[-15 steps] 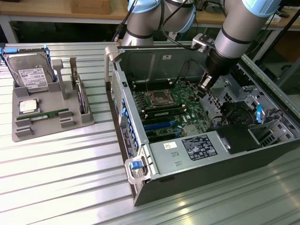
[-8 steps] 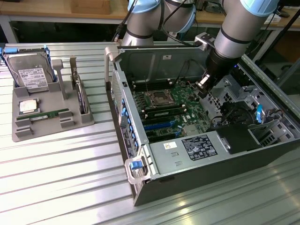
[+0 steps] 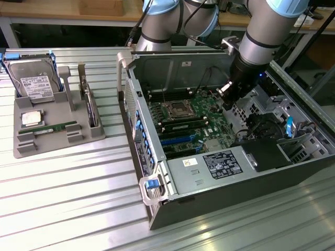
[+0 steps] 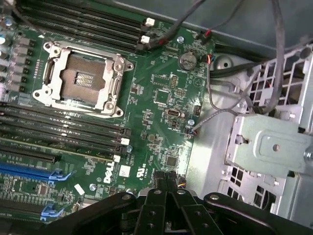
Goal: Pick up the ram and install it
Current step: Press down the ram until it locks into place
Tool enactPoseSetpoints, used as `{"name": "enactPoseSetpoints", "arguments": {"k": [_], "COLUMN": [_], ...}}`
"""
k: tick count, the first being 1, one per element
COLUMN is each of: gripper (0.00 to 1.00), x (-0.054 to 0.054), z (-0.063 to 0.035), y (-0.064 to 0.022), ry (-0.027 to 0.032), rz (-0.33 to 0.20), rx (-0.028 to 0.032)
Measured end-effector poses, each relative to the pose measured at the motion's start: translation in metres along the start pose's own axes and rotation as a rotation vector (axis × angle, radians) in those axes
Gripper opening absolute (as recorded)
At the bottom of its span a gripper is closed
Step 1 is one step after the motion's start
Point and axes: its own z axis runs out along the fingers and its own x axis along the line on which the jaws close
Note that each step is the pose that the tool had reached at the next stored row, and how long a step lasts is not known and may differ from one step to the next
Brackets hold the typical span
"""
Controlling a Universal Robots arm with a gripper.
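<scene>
The ram (image 3: pixel 55 128), a thin green stick, lies flat on the grey tray (image 3: pixel 31 149) at the exterior view's left, outside the computer. My gripper (image 3: pixel 229 102) hangs far from it, inside the open computer case and low over the green motherboard (image 3: pixel 209 121), beside the empty processor socket (image 3: pixel 174 110). In the wrist view the black fingers meet at the gripper (image 4: pixel 166 180) with nothing between them, over the motherboard (image 4: pixel 161 98). The socket (image 4: pixel 80 78) and the long dark memory slots (image 4: pixel 58 129) lie off to one side of it.
The tray also holds a silver hard drive (image 3: pixel 34 83), a square processor chip (image 3: pixel 31 118) and an upright card (image 3: pixel 90 104). The case's raised side wall (image 3: pixel 131 104) stands between tray and motherboard. Loose cables (image 4: pixel 220 103) and a metal drive cage (image 4: pixel 274 142) crowd the gripper's side.
</scene>
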Motion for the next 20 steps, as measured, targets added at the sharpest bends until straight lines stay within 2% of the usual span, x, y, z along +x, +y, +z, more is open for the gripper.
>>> {"name": "enactPoseSetpoints", "arguments": {"k": [4, 7, 12, 14, 20], "gripper": [0.10, 0.10, 0.10, 0.10, 0.10], "x": [0.0000, 0.0001, 0.0001, 0.0001, 0.0001], "z": [0.0003, 0.0004, 0.0009, 0.0009, 0.0009], "y": [0.0000, 0.0000, 0.0000, 0.0000, 0.0000], "ry": [-0.0051, -0.0073, -0.0139, -0.0151, -0.0152], "rz": [0.141, 0.203, 0.382, 0.419, 0.420], "rx": [0.0165, 0.0238, 0.0448, 0.0492, 0.0493]}}
